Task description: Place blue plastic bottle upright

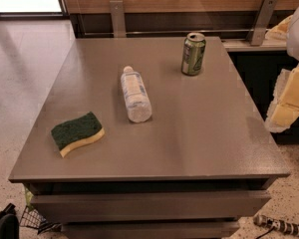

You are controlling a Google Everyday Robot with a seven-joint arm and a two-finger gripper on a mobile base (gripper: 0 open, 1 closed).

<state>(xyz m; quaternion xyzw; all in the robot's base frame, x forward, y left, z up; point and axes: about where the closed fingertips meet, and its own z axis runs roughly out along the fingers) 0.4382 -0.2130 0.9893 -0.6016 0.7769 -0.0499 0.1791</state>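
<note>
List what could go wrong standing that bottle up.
The blue plastic bottle lies on its side on the table; being round, it may roll when nudged. The green can stands behind it to the right and might get knocked over. The gripper hangs past the table's right edge, so it must reach in sideways.

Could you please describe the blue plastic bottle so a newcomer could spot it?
On the grey table, look near the middle, left of the upright green can and beyond the green sponge; the gripper is past the table's right edge. The white-capped blue plastic bottle is the only clear item, lying on its side.
</note>
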